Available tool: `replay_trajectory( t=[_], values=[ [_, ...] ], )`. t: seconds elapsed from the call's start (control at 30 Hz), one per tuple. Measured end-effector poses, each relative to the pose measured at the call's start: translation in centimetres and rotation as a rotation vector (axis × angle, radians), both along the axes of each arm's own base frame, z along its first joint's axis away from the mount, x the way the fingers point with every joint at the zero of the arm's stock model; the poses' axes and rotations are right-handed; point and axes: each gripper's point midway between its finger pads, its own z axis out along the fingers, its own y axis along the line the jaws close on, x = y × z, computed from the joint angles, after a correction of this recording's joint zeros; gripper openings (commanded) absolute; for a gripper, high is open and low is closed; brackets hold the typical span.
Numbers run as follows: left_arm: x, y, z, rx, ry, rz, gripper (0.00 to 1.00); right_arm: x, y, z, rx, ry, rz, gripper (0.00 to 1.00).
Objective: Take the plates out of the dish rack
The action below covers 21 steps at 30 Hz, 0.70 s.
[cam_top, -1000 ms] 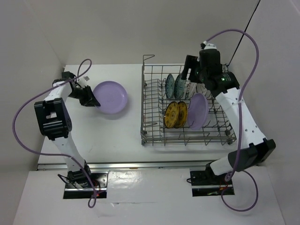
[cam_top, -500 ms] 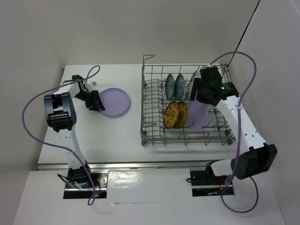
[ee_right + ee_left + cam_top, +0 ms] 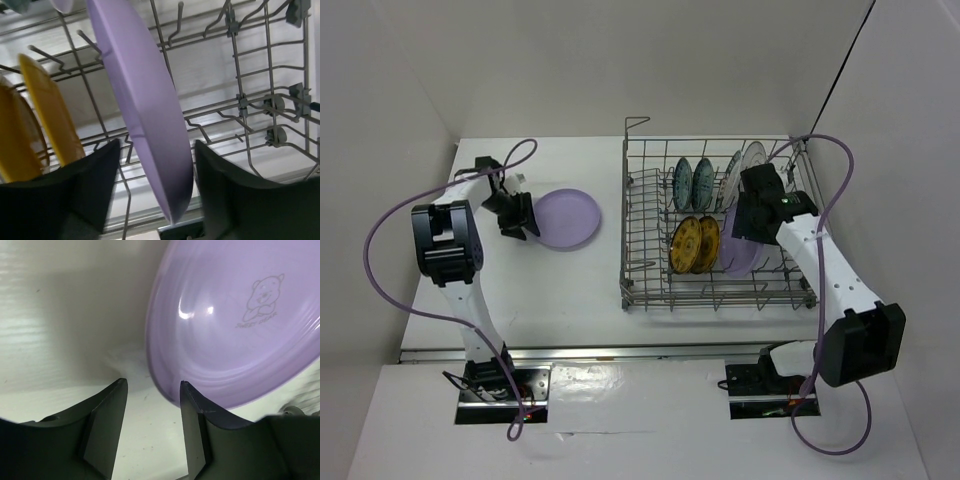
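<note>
One lavender plate (image 3: 568,218) lies flat on the table left of the dish rack (image 3: 720,300); the left wrist view shows its bear print (image 3: 235,315). My left gripper (image 3: 525,222) is open at its left rim, the rim just beyond the fingertip gap (image 3: 152,382). A second lavender plate (image 3: 738,258) stands on edge in the rack. My right gripper (image 3: 745,225) is open and straddles it (image 3: 145,100), a finger on each side (image 3: 156,145). Two yellow-gold plates (image 3: 695,243), two teal plates (image 3: 692,182) and white dark-rimmed plates (image 3: 748,160) stand in the rack.
The rack's upright tines and wires (image 3: 240,105) surround my right fingers. The yellow-gold plates (image 3: 47,115) stand close to the left of the right gripper. A wire loop (image 3: 636,123) sticks up at the rack's far left corner. Walls enclose the table's left, back and right.
The right gripper came down from the rack's far side onto the standing lavender plate. The left gripper set the other lavender plate flat and now sits open at its rim.
</note>
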Motion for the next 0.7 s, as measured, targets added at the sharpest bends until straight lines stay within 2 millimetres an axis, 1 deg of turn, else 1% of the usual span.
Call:
replay_trajectory(
  t=[0.1, 0.13, 0.2, 0.23, 0.3, 0.37, 0.43, 0.5, 0.53, 0.57, 0.63, 0.7],
  values=[
    [-0.3, 0.4, 0.6, 0.029, -0.003, 0.004, 0.59, -0.4, -0.4, -1.4, -0.009, 0.029, -0.001, 0.44],
    [-0.5, 0.6, 1.1, 0.040, -0.006, 0.005, 0.59, -0.4, -0.6, -1.7, -0.010, 0.031, -0.003, 0.31],
    [-0.8, 0.8, 2.4, 0.062, -0.021, 0.009, 0.59, -0.4, -0.9, -1.9, -0.023, 0.034, 0.000, 0.19],
    [-0.9, 1.0, 3.1, 0.073, -0.031, 0.011, 0.59, -0.4, -1.2, -1.9, -0.038, 0.038, 0.011, 0.09],
    [-1.2, 1.1, 5.0, 0.091, -0.065, 0.012, 0.59, -0.4, -1.3, -1.8, -0.052, 0.036, 0.023, 0.01],
    [-1.4, 1.2, 6.9, 0.108, -0.105, 0.001, 0.59, -0.2, -1.3, -1.4, -0.054, 0.031, 0.022, 0.00],
    [-1.7, 1.3, 9.0, 0.125, -0.153, -0.002, 0.59, 0.2, -1.5, -0.5, -0.066, 0.011, 0.019, 0.00],
    [-2.1, 1.3, 10.6, 0.136, -0.189, -0.004, 0.59, 0.3, -1.9, 1.0, -0.091, -0.001, 0.024, 0.00],
    [-2.3, 1.3, 11.5, 0.142, -0.208, -0.010, 0.59, 0.6, -2.0, 2.1, -0.093, -0.026, 0.017, 0.00],
    [-2.5, 1.3, 12.2, 0.147, -0.224, -0.017, 0.59, 1.2, -2.1, 3.7, -0.100, -0.064, 0.010, 0.00],
    [-3.0, 1.0, 13.7, 0.141, -0.257, -0.027, 0.59, 2.5, -2.8, 7.9, -0.125, -0.172, -0.018, 0.00],
    [-3.4, 0.4, 15.1, 0.118, -0.292, -0.055, 0.59, 3.2, -3.7, 12.1, -0.165, -0.273, -0.042, 0.00]
  ],
)
